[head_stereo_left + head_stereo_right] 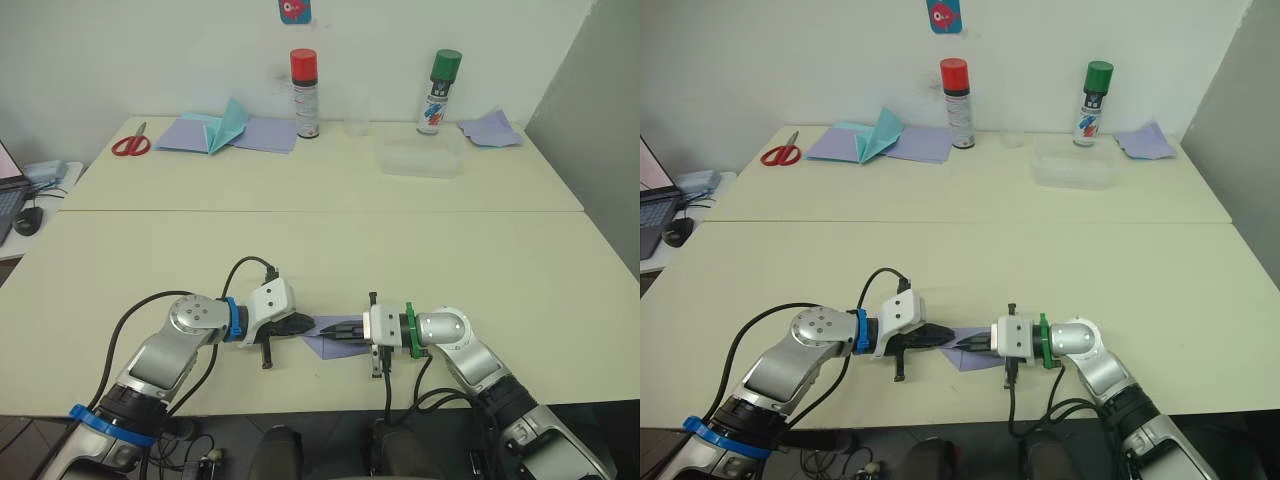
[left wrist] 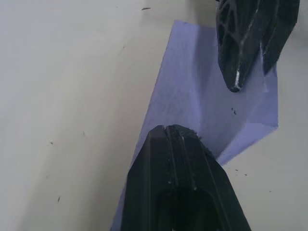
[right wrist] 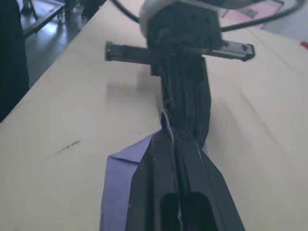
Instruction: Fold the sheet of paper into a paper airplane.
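The sheet of paper [image 1: 328, 342], lilac and already creased, lies on the near edge of the cream table [image 1: 330, 240], between the two arms. The left gripper [image 1: 297, 325] presses its clenched fingers down on the sheet's left end; the right gripper [image 1: 345, 331], fingers also closed together, pinches a raised fold of the sheet, its tips nearly meeting the left ones. Far back near the wall lie wider lilac sheets [image 1: 262, 133] with teal paper [image 1: 228, 124], red scissors [image 1: 131, 145], two spray cans [image 1: 304, 93] and a clear container [image 1: 421, 157].
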Tool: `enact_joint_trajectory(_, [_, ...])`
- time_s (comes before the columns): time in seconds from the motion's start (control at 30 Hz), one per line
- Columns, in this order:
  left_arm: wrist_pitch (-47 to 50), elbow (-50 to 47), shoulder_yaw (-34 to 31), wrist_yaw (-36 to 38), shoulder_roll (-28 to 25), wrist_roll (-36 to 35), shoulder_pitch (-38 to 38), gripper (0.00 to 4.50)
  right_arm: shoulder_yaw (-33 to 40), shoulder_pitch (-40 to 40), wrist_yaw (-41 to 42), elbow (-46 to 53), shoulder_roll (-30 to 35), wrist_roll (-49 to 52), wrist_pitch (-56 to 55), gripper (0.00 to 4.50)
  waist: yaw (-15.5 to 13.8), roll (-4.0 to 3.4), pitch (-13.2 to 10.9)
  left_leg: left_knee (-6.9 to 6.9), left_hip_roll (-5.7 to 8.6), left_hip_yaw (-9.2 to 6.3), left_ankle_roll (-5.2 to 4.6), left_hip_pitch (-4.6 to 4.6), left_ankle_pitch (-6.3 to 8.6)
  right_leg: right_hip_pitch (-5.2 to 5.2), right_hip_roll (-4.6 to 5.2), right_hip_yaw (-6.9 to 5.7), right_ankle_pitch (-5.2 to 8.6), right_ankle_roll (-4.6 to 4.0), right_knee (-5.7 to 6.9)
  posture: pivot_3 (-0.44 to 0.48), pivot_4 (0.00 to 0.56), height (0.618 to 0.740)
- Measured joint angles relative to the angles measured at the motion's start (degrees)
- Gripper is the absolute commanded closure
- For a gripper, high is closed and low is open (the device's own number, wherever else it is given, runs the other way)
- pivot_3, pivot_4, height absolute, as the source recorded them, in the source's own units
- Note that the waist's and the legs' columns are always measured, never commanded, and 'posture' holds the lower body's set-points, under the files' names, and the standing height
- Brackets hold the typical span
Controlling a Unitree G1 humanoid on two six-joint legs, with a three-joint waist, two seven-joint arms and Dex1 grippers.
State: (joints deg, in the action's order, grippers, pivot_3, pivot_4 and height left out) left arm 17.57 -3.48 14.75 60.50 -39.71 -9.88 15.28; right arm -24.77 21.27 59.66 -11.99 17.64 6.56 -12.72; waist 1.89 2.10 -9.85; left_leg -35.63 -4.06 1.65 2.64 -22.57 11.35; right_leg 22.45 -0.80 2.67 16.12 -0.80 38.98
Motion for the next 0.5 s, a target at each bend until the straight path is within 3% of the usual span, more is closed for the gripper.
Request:
enact_joint_trajectory(0.17, [0.6,-0.4,-0.1,0.0,-0.2,0.0,0.0,4.5,1.6,1.3,-1.3,2.1,-1.3,2.0,11.7,4.48,0.0,-0.01,0.0,0.04,-0.05,0.03,0.0,-0.02,0.0,0.13,-0.02,0.0,0.01,-0.01,0.0,0.0,0.15,0.74])
enact_joint_trajectory(0.5, [0.6,-0.5,-0.2,0.0,-0.4,-0.1,-0.1,4.5,1.0,3.5,-3.4,0.3,-1.8,-1.7,14.6,4.48,0.0,0.0,0.0,0.16,0.31,0.08,0.0,-0.1,0.0,0.28,-0.03,0.02,0.02,-0.03,-0.01,0.0,0.15,0.74])
